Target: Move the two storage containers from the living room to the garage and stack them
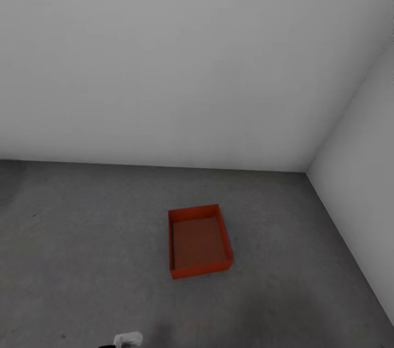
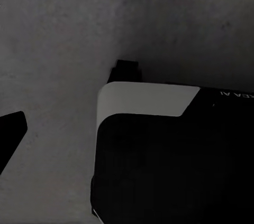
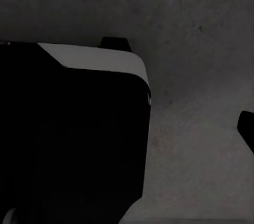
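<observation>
On the garage floor one bin is seen; hand states cannot be told; the second should be nested squarely.

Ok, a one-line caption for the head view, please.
One orange-red storage container sits open-topped on the garage's dark concrete floor near the corner of two plain grey-white walls.

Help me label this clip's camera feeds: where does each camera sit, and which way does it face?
Head view: on the robot's head, angled down at the orange-red container on the grey concrete floor near a wall corner; a white robot part pokes in at the bottom edge.
Left wrist view: near the left end effector, facing the floor past the robot's black-and-white body.
Right wrist view: the same beside the right end effector, body over floor.
Shared: all three show concrete floor.
</observation>
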Motion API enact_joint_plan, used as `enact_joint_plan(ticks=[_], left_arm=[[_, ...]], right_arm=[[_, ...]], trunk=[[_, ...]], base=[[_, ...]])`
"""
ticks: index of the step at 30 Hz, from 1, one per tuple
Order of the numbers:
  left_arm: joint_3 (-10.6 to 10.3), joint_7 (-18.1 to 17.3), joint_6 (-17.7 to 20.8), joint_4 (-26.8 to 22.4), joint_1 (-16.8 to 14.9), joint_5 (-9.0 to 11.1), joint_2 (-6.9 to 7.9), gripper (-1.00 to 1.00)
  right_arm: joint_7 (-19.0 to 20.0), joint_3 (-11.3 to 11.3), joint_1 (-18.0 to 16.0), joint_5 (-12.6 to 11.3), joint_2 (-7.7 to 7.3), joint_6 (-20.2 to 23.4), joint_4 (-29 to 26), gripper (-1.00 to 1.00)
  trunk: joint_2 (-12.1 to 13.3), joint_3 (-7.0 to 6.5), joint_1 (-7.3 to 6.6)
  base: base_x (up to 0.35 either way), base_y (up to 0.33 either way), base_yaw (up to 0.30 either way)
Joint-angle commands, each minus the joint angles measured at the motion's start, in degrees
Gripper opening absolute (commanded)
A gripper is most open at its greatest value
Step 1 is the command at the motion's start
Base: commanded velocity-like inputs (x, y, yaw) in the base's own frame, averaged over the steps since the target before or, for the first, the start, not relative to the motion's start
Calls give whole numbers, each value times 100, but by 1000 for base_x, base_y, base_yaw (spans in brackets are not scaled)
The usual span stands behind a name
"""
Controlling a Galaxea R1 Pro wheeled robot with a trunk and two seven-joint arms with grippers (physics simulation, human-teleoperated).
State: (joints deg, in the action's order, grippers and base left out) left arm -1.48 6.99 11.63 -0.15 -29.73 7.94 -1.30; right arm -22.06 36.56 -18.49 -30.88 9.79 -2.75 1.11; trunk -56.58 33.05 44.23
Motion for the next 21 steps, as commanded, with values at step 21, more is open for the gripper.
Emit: enact_joint_plan(ticks=[21], left_arm=[[-17,9,-837,-3,990,57,-41,100]], right_arm=[[855,36,232,-113,-42,-78,37,100]], trunk=[[-3,-152,0]], base=[[0,0,0]])
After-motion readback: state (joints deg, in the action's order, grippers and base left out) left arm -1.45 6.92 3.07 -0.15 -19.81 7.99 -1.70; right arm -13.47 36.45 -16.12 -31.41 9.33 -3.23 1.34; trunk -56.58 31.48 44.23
